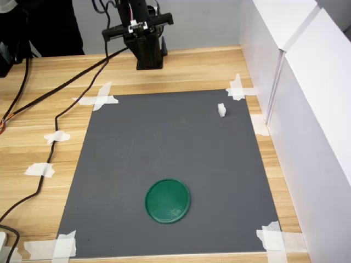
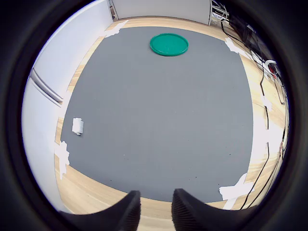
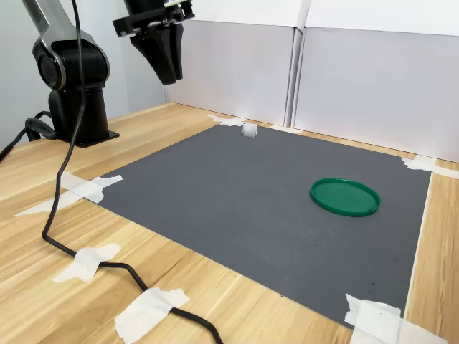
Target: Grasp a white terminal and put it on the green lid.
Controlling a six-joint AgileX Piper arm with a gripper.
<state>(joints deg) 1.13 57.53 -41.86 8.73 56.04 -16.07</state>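
1. The gripper (image 3: 166, 68) hangs high above the near-base edge of the grey mat (image 1: 164, 159), close to the arm's black base (image 3: 72, 107); it touches nothing

2. In the wrist view the two dark fingertips (image 2: 126, 208) stand a narrow gap apart with nothing between them; the gripper is empty, its jaws only slightly parted

3. The white terminal (image 1: 221, 110) stands on the mat near the corner toward the first exterior view's upper right, just inside the taped corner and near the white wall panels (image 1: 307, 109)

4. In the first exterior view the terminal reads as a small upright block, its long axis roughly vertical; in the wrist view (image 2: 77, 126) it shows as a short oblong seen from above. In the second exterior view (image 3: 249, 130) it is too small to tell which way its faces point

5. The green lid (image 1: 168, 201) lies flat on the mat, open face up with its low rim showing, toward the edge far from the arm. In the second exterior view (image 3: 344, 196) it sits to the second exterior view's right of centre

6. Terminal and lid are well apart, with bare mat between them, and the lid carries nothing

7. White tape pieces (image 1: 98, 98) hold the mat's corners to the wooden table (image 1: 49, 82), and more tape pins a black cable (image 3: 86, 251) that runs along the table beside the mat
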